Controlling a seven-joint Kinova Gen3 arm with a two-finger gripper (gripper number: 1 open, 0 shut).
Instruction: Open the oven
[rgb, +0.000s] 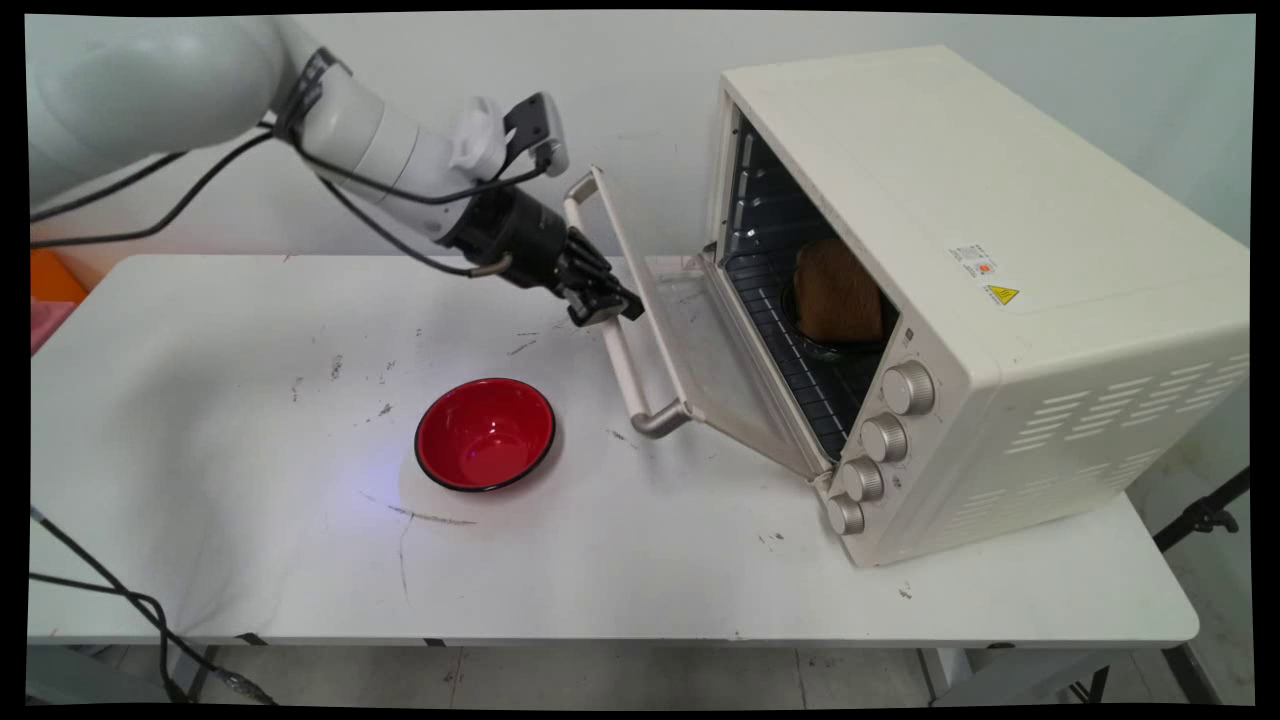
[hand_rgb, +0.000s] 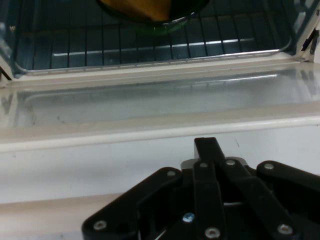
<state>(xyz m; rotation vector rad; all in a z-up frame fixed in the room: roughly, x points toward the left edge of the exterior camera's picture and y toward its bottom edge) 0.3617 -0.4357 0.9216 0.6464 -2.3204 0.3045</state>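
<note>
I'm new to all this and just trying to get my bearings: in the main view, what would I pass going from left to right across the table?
Red bowl → gripper → oven door handle → glass oven door → bread inside the oven → oven knobs → cream oven body.

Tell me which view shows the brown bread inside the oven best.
The main view: the brown loaf of bread stands whole on the cream toaster oven's rack. The hand view catches only its lower edge at the top.
</note>
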